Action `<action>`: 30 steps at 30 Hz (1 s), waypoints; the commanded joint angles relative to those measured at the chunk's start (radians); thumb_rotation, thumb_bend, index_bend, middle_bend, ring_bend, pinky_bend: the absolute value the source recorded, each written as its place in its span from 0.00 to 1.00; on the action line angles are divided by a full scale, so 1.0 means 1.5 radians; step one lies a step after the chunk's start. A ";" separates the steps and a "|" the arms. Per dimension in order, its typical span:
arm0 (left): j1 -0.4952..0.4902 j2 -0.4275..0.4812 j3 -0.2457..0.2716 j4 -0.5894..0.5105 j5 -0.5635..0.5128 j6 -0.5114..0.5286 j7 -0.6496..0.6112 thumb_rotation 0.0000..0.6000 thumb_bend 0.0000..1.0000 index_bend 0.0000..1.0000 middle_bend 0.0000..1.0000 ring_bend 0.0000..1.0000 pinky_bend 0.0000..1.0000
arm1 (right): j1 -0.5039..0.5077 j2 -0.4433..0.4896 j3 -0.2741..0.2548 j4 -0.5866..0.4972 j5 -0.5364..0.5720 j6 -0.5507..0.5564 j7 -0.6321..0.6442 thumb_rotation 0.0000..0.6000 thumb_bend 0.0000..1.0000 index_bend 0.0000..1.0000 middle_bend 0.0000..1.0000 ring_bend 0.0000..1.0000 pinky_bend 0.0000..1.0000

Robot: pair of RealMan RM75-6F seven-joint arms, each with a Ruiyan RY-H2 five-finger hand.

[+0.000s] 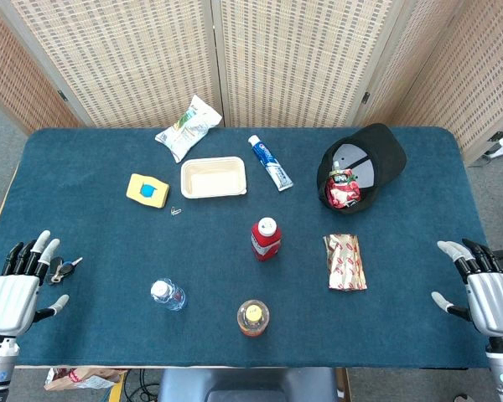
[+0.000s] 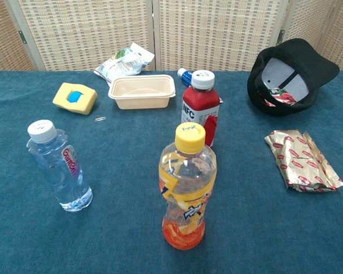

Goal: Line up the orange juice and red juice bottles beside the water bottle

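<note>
Standing upright on the blue table (image 1: 109, 251) are all three bottles, none of them touched: water bottle (image 1: 168, 295) at about 7 o'clock from table centre, orange juice (image 1: 253, 318) near the front edge at 6 o'clock, red juice (image 1: 266, 239) just behind it, roughly mid-table. In chest view the orange juice is nearest, red juice directly behind, water off to 9 o'clock and well apart from both. Left hand (image 1: 17, 289) sits at the table's 8 o'clock corner, fingers apart, holding nothing, w/ keys (image 1: 64, 269) just beside its fingertips. Right hand (image 1: 484, 289) at the 4 o'clock corner, fingers also spread, nothing in it. Elsewhere: foil packet (image 1: 344, 261) at 3 o'clock of the red juice, black cap (image 1: 362, 165) w/ a red snack pack inside at 1 o'clock, toothpaste tube (image 1: 270, 162) at 12, beige tray (image 1: 213, 177) at 11, yellow sponge (image 1: 147, 190) at 10, snack bag (image 1: 188, 126) by the far edge.
</note>
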 commanded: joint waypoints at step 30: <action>0.006 0.013 0.006 -0.018 0.023 0.007 0.005 1.00 0.13 0.06 0.00 0.01 0.00 | 0.126 0.004 -0.071 -0.025 -0.170 -0.140 0.229 1.00 0.00 0.21 0.23 0.12 0.22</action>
